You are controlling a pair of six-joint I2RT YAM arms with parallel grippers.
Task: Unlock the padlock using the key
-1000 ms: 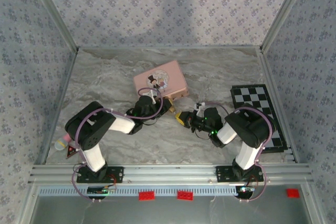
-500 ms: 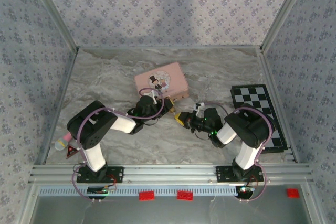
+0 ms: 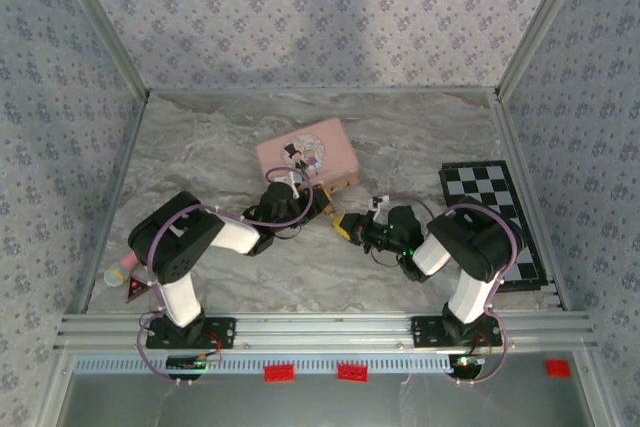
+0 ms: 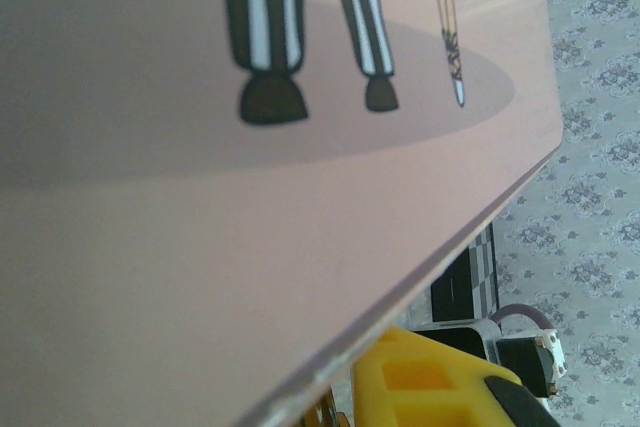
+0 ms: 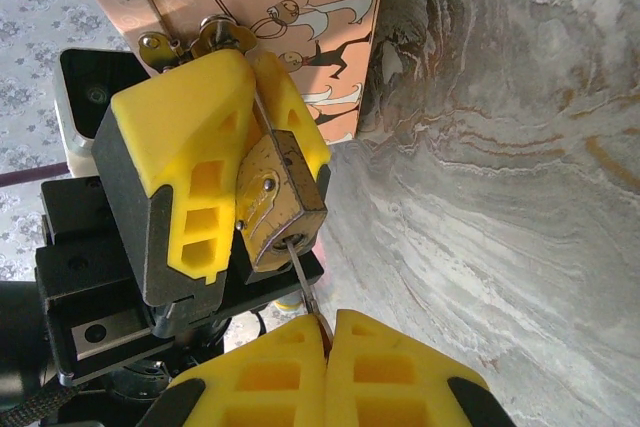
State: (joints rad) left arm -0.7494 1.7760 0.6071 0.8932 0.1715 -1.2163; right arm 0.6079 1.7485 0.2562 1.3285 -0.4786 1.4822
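The brass padlock hangs from the hasp on the pink box, at the box's front edge. My left gripper is shut on it, one yellow finger on each side of the body. The thin dark key has its tip in the keyhole on the padlock's underside, and my right gripper is shut on its head. In the top view the left gripper and right gripper meet just in front of the pink box. The box lid lies close in front of the left wrist camera.
A black-and-white chessboard lies at the right of the marble table. A small pink object and a red triangular piece sit by the left wall. Patterned walls close in the back and both sides.
Almost nothing differs: both grippers stay together at the box's front.
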